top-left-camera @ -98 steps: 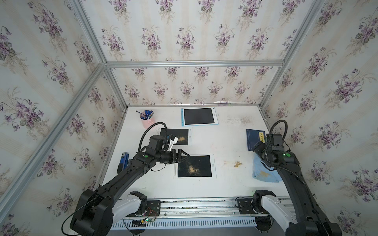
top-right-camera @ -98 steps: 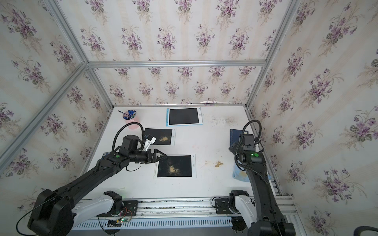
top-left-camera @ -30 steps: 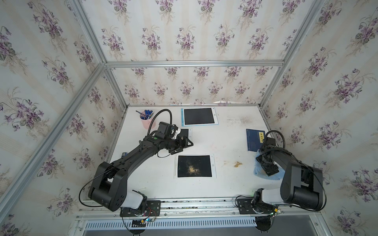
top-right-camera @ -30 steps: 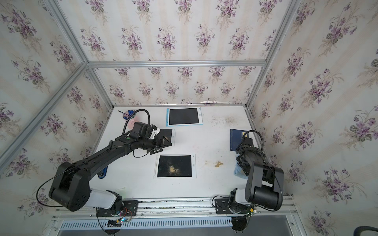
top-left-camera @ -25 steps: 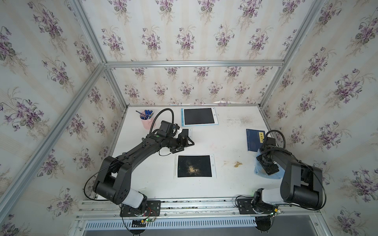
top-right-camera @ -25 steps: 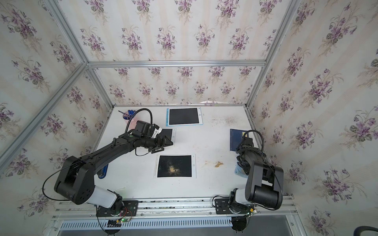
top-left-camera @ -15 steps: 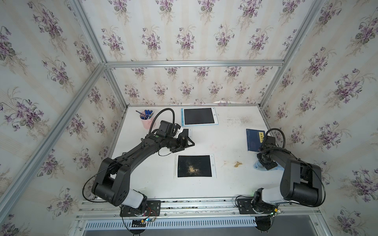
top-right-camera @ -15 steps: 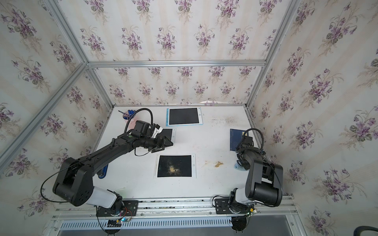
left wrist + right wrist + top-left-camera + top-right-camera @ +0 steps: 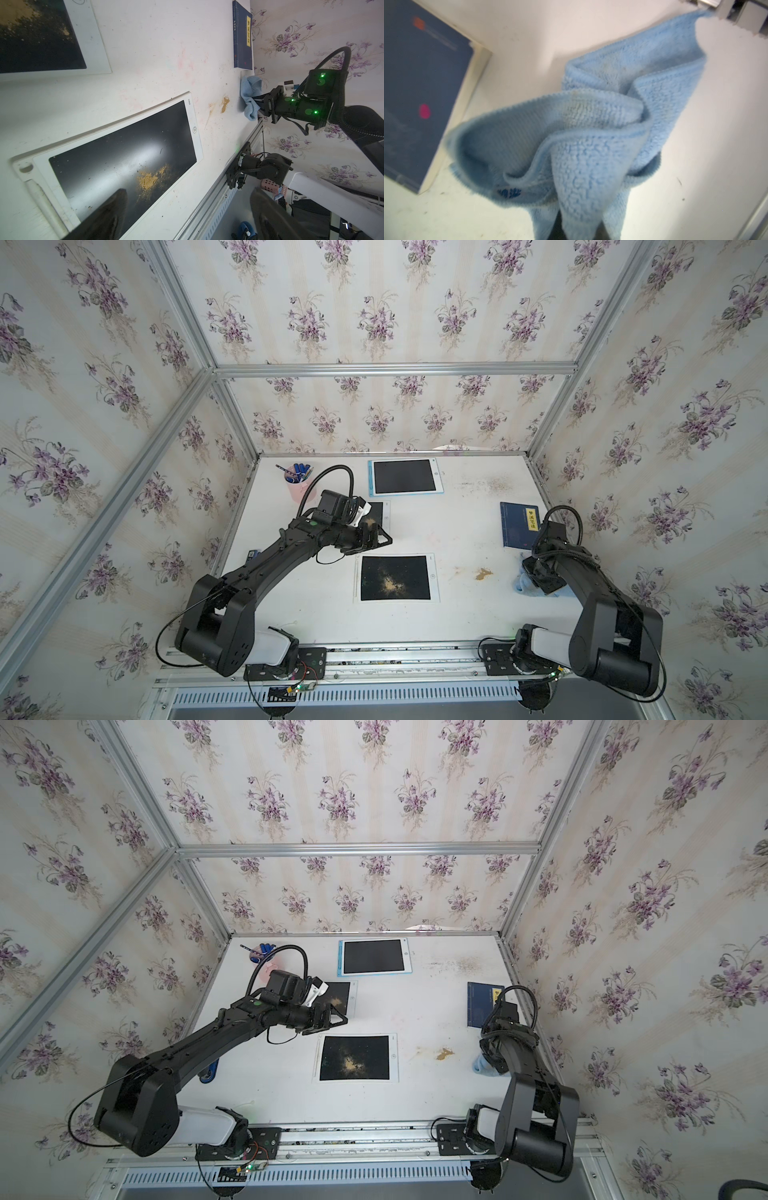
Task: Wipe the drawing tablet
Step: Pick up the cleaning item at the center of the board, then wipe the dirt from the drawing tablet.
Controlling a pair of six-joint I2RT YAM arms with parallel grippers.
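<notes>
Drawing tablet point(image 9: 409, 572), black screen tan-dusted; left jaws wide apart, right jaws tight on blue cloth point(image 9: 591, 135).

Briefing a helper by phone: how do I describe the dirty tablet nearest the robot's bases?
On the white table, look mid-width, just ahead of the front rail. The tablet lies flat: white frame, black screen. Unlike the blue-framed tablet at the back, it is dusted with tan powder; unlike the other dusty tablet, it is in full view.

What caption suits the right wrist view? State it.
Right gripper shut on crumpled light-blue microfibre cloth near a dark-blue book.
</notes>
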